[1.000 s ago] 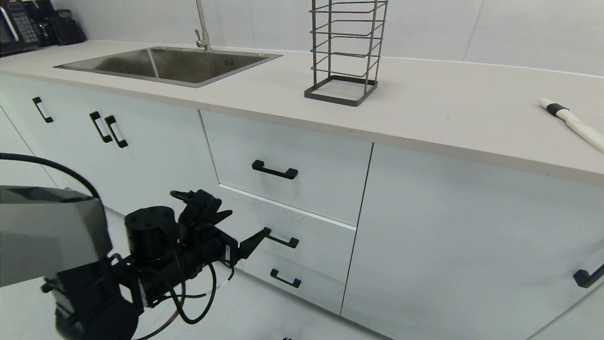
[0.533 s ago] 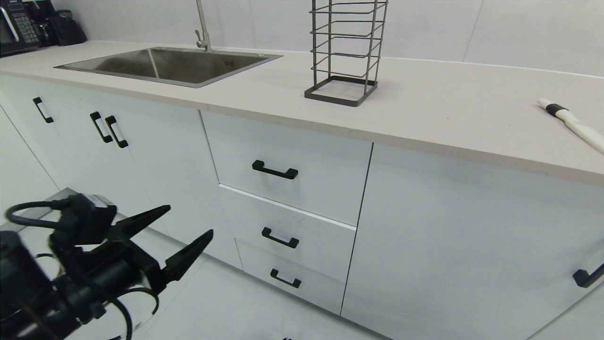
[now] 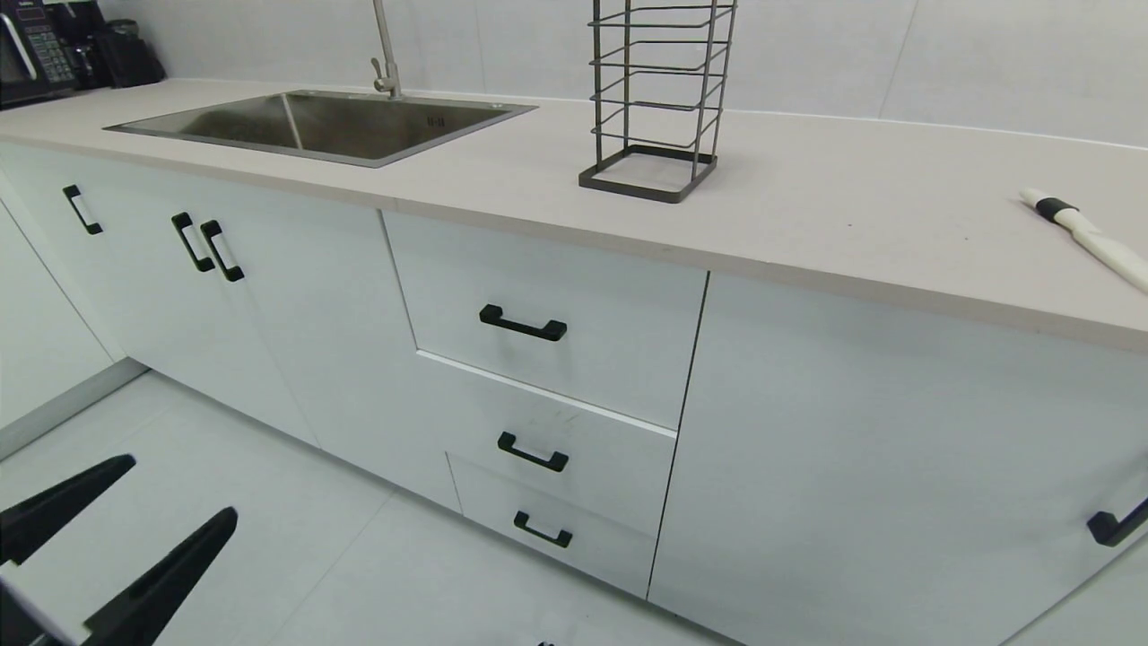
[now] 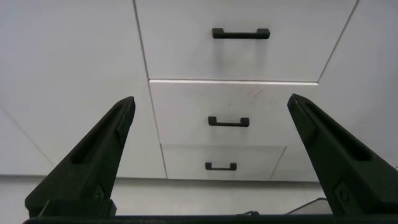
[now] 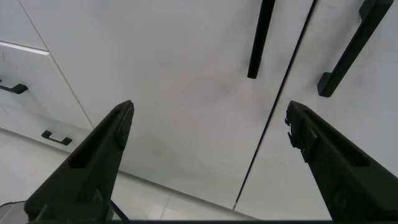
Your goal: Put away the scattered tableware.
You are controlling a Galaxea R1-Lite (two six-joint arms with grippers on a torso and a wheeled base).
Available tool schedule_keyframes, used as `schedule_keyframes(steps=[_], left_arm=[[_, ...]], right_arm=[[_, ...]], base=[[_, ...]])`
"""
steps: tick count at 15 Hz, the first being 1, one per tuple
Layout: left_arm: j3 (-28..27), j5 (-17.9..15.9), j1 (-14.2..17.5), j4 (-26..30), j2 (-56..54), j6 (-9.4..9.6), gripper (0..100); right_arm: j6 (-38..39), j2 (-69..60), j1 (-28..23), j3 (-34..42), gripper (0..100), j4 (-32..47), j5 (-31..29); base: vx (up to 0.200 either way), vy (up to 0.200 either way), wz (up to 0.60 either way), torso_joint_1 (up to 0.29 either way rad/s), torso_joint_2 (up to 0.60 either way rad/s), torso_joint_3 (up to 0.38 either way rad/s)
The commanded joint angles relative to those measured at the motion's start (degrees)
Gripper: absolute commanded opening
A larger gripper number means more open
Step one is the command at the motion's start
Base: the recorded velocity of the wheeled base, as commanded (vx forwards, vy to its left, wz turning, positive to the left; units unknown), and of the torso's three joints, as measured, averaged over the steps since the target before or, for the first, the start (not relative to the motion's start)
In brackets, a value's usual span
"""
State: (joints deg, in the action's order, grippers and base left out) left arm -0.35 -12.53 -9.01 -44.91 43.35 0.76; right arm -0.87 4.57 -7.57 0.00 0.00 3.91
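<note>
No legible text, labels or numbers anywhere.

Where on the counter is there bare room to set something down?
Free: the counter between sink and rack, and the wider stretch between rack and white utensil. Crowded at the far-left corner, by the appliances.

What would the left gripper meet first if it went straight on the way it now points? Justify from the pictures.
Probably the middle drawer front, near its black handle: the open left gripper frames that handle in its wrist view. Depth is unclear.
</note>
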Motion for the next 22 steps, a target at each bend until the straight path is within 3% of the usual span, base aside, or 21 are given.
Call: schedule_keyframes(steps=[1,2,4,5,6,8,9,10,11,12,16,22], left_arm=[[-2.55,0.23,5.05,26.98,-29.81,-0.14,100],[-3.6,0.14,6.28,34.28,-34.21,-0.14,100],[-3.95,-0.04,6.46,40.16,-37.81,0.12,100],[-1.76,0.05,6.64,42.1,-39.39,2.14,100],[0.09,0.14,6.64,41.57,-39.39,2.67,100],[0.18,0.84,7.08,41.83,-39.75,1.62,100],[0.35,4.45,8.66,42.19,-41.77,0.56,100],[0.35,6.91,9.01,43.68,-43.35,1.44,100],[0.35,10.51,9.01,44.91,-43.35,0.3,100],[0.35,10.6,9.01,44.82,-43.35,-0.76,100],[0.35,10.6,9.1,44.73,-43.35,-1.2,100],[0.35,10.42,9.01,44.65,-43.35,-2.25,100]], right_arm=[[-0.01,0.09,0.01,0.0,100,0.0,-0.05],[-0.01,0.09,0.01,0.0,100,0.0,0.04],[-0.01,0.09,0.01,0.0,100,0.0,-0.05],[-0.01,0.09,0.01,0.0,100,0.0,-0.05],[-0.01,0.09,0.01,0.0,100,0.0,-0.05],[-0.01,0.09,0.01,0.0,100,0.0,-0.05],[-0.01,0.09,0.01,0.0,100,0.0,-0.05],[0.07,0.09,0.01,0.0,100,0.0,-0.05],[0.07,0.09,0.01,0.0,100,0.0,-0.05],[0.16,0.09,0.01,0.0,100,0.0,-0.05],[0.07,0.09,0.01,0.0,100,0.0,-0.05],[0.07,0.09,0.01,0.0,100,0.0,-0.05]], base=[[0.0,0.0,0.0,0.0,0.0,0.0],[0.0,0.0,0.0,0.0,0.0,0.0],[0.0,0.0,0.0,0.0,0.0,0.0],[0.0,0.0,0.0,0.0,0.0,0.0],[0.0,0.0,0.0,0.0,0.0,0.0],[0.0,0.0,0.0,0.0,0.0,0.0],[0.0,0.0,0.0,0.0,0.0,0.0],[0.0,0.0,0.0,0.0,0.0,0.0],[0.0,0.0,0.0,0.0,0.0,0.0],[0.0,0.0,0.0,0.0,0.0,0.0],[0.0,0.0,0.0,0.0,0.0,0.0],[0.0,0.0,-0.6,0.001,0.0,0.002]])
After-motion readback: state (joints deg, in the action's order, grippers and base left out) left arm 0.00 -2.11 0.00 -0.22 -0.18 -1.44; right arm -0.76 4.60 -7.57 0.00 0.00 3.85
